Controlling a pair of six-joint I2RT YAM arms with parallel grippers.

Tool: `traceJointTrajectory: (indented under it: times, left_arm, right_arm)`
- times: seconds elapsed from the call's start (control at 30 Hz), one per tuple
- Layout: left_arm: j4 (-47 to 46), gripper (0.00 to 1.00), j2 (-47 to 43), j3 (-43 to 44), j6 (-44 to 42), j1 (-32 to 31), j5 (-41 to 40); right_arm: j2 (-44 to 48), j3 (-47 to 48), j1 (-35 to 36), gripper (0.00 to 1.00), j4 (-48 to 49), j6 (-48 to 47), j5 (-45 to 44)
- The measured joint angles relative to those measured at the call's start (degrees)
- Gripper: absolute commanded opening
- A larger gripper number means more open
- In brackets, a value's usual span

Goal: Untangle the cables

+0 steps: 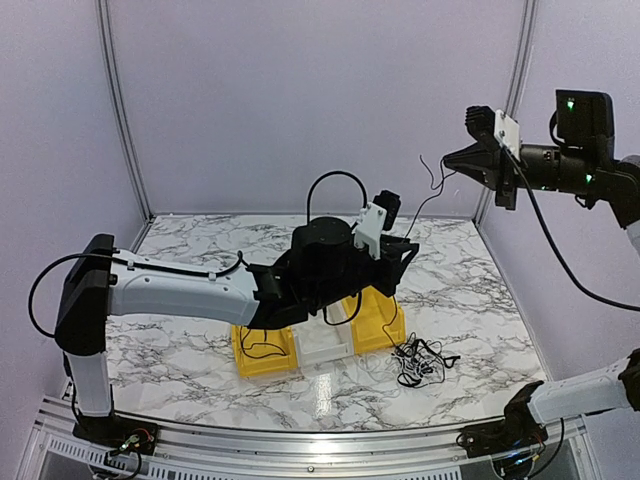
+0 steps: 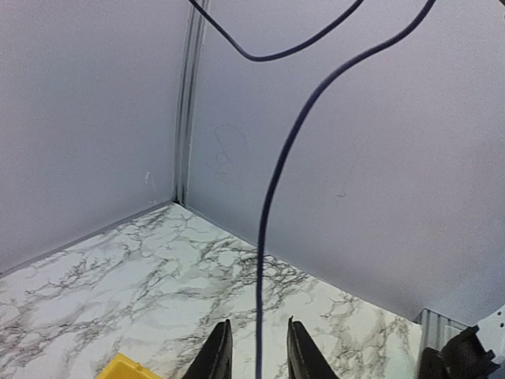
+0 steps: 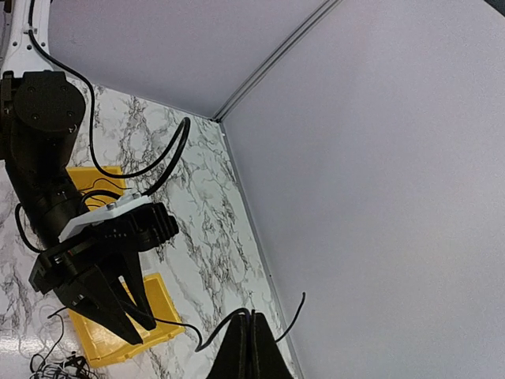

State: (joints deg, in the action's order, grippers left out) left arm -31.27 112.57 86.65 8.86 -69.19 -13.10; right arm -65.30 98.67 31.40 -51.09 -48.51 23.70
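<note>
— Jaws first: how do they stand?
— Up high by the right wall, the right gripper (image 1: pixel 448 158) is pinched tight on a thin black cable (image 2: pixel 261 253). The left gripper (image 2: pixel 258 324) has its fingers apart, with that cable running between them.
— And the rest of the cables (image 1: pixel 420 362)?
— Heaped in a tangle on the marble table (image 1: pixel 200 240), just beside a yellow bin (image 1: pixel 385 325). A clear bin (image 1: pixel 325 348) sits left of that one.
</note>
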Motion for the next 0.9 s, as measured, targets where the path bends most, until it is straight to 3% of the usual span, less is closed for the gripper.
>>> traceJointTrajectory:
  times: [0.1, 0.17, 0.2, 0.23, 0.27, 0.3, 0.37, 0.5, 0.57, 0.73, 0.9]
  left_arm:
    - [0.63, 0.03, 0.0, 0.42, 0.7, 0.11, 2.1]
    - [0.76, 0.0, 0.0, 0.74, 0.94, 0.11, 3.15]
    - [0.76, 0.0, -0.02, 0.74, 1.22, 0.15, 3.37]
    - [0.87, 0.0, -0.04, 0.74, 1.25, 0.2, 3.65]
    - [1.07, 0.0, -0.09, 0.72, 1.22, 0.26, 3.65]
    - [1.29, 0.0, -0.22, 0.7, 1.4, 0.31, 3.69]
    - [2.01, 0.0, -1.18, 0.28, 2.1, 0.59, 3.54]
    - [3.08, 0.0, -6.25, -2.86, 4.02, 1.64, 1.6]
    - [3.28, 0.0, -9.73, -4.59, 5.07, 2.05, -0.52]
    - [3.26, 0.0, -16.39, -7.39, 7.08, 2.6, -5.9]
    - [3.3, 0.0, -17.79, -8.98, 7.72, 2.6, -9.4]
  right_arm:
    - [-0.48, -0.24, 0.09, 0.0, 0.07, 0.0, 0.0]
    - [-0.7, -0.81, 0.15, 0.0, 0.07, -0.02, -0.02]
    - [-0.76, -1.38, 0.2, 0.09, 0.26, -0.02, -0.09]
    - [-0.79, -2.27, 0.22, 0.26, 0.68, 0.0, -0.24]
    - [-0.85, -3.13, 0.2, 0.54, 0.98, 0.15, -0.48]
    - [-0.98, -4.48, 0.17, 0.71, 1.57, 0.2, -0.92]
    - [-1.55, -7.58, -0.79, 0.83, 2.71, 0.52, -1.53]
    - [-2.54, -16.76, -6.99, 0.9, 6.08, 2.4, -0.33]
    - [-0.61, -25.81, -9.33, 0.91, 9.38, 3.37, -0.35]
    - [8.41, -46.8, -9.73, 0.82, 11.13, 3.93, 0.68]
    - [11.61, -55.74, -9.46, 0.83, 11.89, 0.52, 3.04]
